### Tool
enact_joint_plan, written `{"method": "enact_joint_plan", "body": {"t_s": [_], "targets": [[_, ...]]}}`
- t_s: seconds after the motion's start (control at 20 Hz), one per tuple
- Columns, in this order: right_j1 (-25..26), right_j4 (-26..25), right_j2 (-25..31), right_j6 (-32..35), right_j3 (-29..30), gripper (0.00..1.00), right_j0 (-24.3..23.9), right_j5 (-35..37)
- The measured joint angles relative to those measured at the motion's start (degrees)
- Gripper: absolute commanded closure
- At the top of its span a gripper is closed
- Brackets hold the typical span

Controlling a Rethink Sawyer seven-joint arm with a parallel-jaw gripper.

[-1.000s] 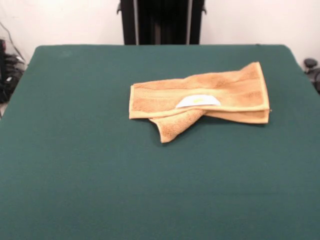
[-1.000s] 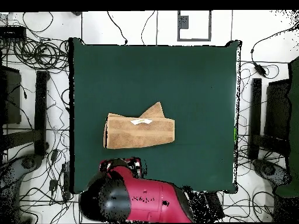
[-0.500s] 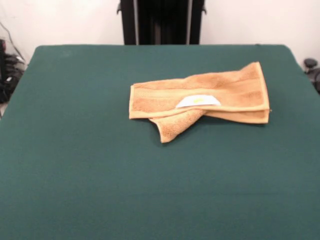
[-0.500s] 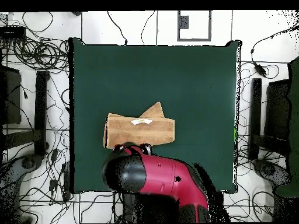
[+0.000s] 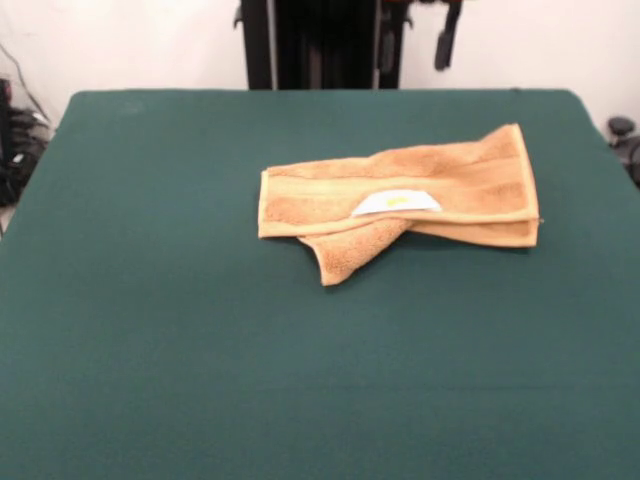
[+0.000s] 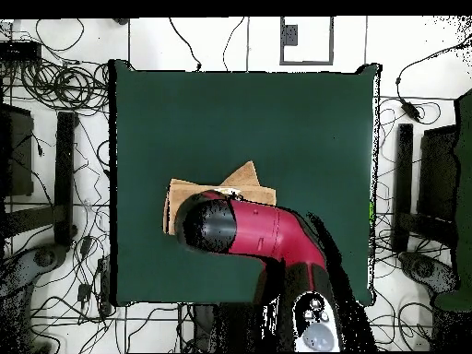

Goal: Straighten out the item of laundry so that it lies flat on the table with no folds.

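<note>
Front view has the towel [image 5: 400, 200] lying folded over on itself on the green bench [image 5: 200, 350], right of the middle and toward the far side, white label [image 5: 396, 203] facing up and one corner poking out toward the near edge. Up at the top edge the gripper [image 5: 420, 40] hangs high above the cloth; whether its fingers are wide or narrow I cannot tell. From overhead, the red arm [image 6: 258, 235] covers most of the towel.
</note>
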Motion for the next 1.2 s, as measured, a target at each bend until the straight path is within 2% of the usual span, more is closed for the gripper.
{"method": "enact_joint_plan", "body": {"t_s": [0.55,0.9,1.2], "targets": [[10.39,0.0,0.27,0.0,-8.75,0.0,-0.07,-3.71],[13.69,0.74,0.3,0.0,-9.59,0.0,0.57,-8.93],[15.35,2.56,0.32,0.05,-9.5,0.0,3.03,-13.67]]}}
